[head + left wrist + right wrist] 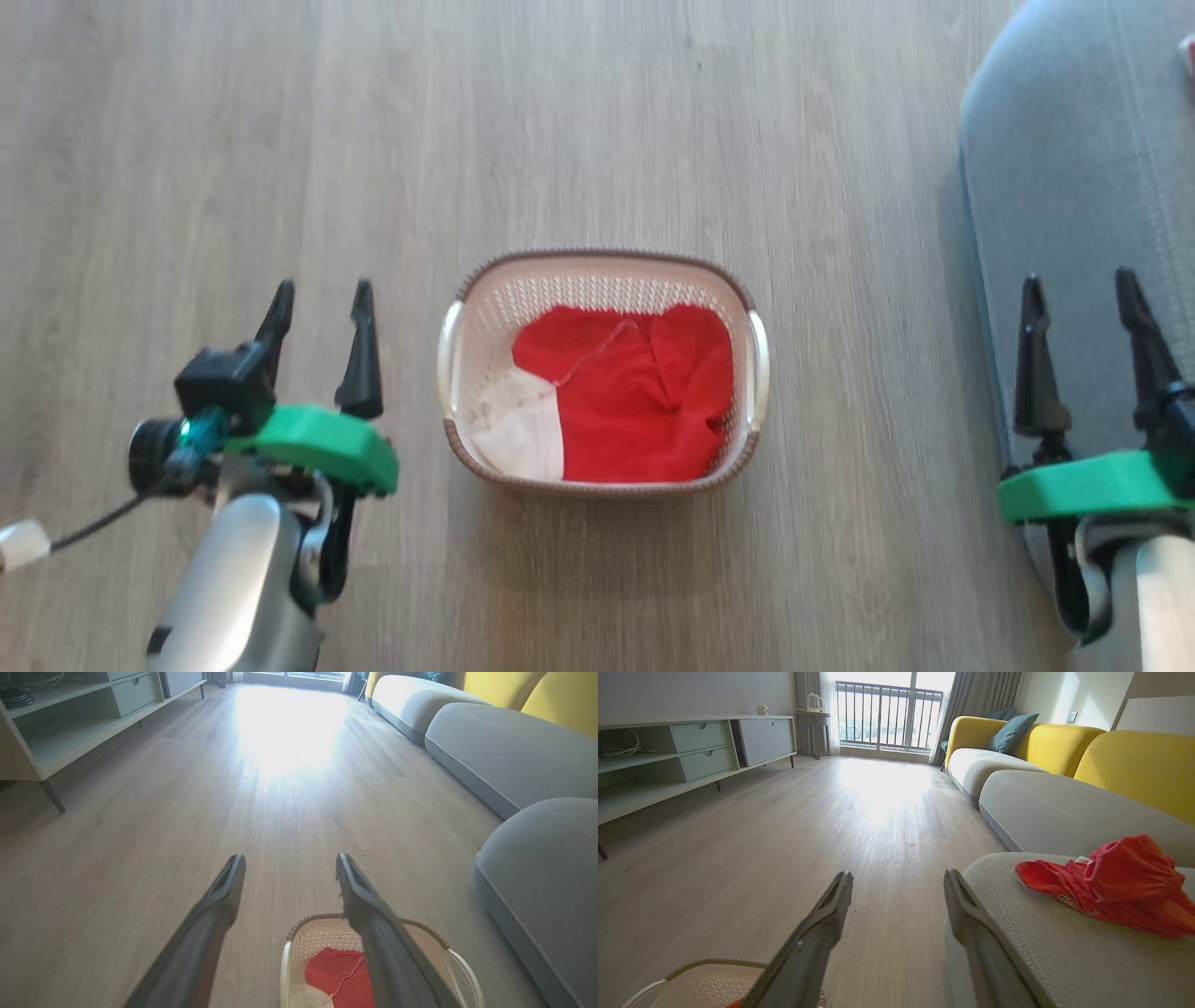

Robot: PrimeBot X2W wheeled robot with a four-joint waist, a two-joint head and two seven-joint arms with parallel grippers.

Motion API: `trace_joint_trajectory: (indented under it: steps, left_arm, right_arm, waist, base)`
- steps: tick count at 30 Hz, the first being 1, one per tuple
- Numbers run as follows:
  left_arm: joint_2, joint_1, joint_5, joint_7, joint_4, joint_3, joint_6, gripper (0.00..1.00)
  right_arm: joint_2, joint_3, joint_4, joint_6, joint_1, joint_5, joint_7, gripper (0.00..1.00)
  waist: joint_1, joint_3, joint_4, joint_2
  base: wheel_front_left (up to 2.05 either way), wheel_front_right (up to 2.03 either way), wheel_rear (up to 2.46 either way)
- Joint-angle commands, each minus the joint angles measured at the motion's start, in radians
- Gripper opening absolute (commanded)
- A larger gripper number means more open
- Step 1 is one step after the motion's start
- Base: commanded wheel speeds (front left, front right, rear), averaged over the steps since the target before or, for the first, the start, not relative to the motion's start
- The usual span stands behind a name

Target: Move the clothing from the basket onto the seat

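The cream basket (742, 289) with a brown rim stands on the wood floor in the middle of the head view. Inside it lies red clothing (635, 392) with a white garment (518, 429) at its left end. My left gripper (319, 294) hovers open to the left of the basket, nothing between its fingers; its wrist view shows the basket (299, 947) below its fingers. My right gripper (1083, 285) is open over the edge of the grey seat (1074, 168). A red garment (1115, 882) lies crumpled on the seat (1055, 952) in the right wrist view.
A pale low cabinet (691, 751) on thin legs lines the left wall. More grey cushions (1064, 807) with yellow backrests (1134, 765) run along the right toward a balcony window (887, 714). Bare wood floor (607, 121) surrounds the basket.
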State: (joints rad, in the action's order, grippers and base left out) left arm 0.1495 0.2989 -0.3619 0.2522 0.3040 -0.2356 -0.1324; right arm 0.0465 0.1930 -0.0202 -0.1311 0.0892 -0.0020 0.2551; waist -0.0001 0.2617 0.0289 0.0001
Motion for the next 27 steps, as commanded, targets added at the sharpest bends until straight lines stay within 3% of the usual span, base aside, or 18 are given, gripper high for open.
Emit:
trace_joint_trajectory:
  steps: [1, 9, 17, 27]
  left_arm:
    - [0.03, -0.002, 0.012, 0.009, -0.047, 0.055, 0.005, 1.0]
    - [0.036, -0.134, 0.033, 0.009, -0.146, 0.144, 0.002, 1.0]
    - [0.028, -0.192, 0.041, 0.009, -0.179, 0.164, 0.005, 1.0]
    - [0.041, -0.126, 0.062, -0.019, -0.172, 0.126, 0.031, 1.0]
  right_arm:
    - [0.004, -0.018, 0.021, 0.0, -0.012, -0.009, 0.007, 1.0]
    - [0.004, -0.016, 0.001, 0.0, -0.075, -0.009, 0.007, 1.0]
    - [0.004, -0.027, 0.002, 0.0, -0.092, -0.003, 0.007, 1.0]
    - [0.004, -0.043, 0.027, 0.0, -0.053, 0.006, 0.007, 1.0]
  waist:
    - [0.0001, -0.051, 0.027, -0.0001]
    - [0.0001, -0.138, 0.046, -0.0001]
    - [0.0001, -0.164, 0.051, -0.0001]
    - [0.0001, -0.058, 0.028, -0.0001]
  base:
    - [0.0, 0.0, 0.0]
    - [0.0, 0.0, 0.0]
    - [0.0, 0.0, 0.0]
    - [0.0, 0.0, 0.0]
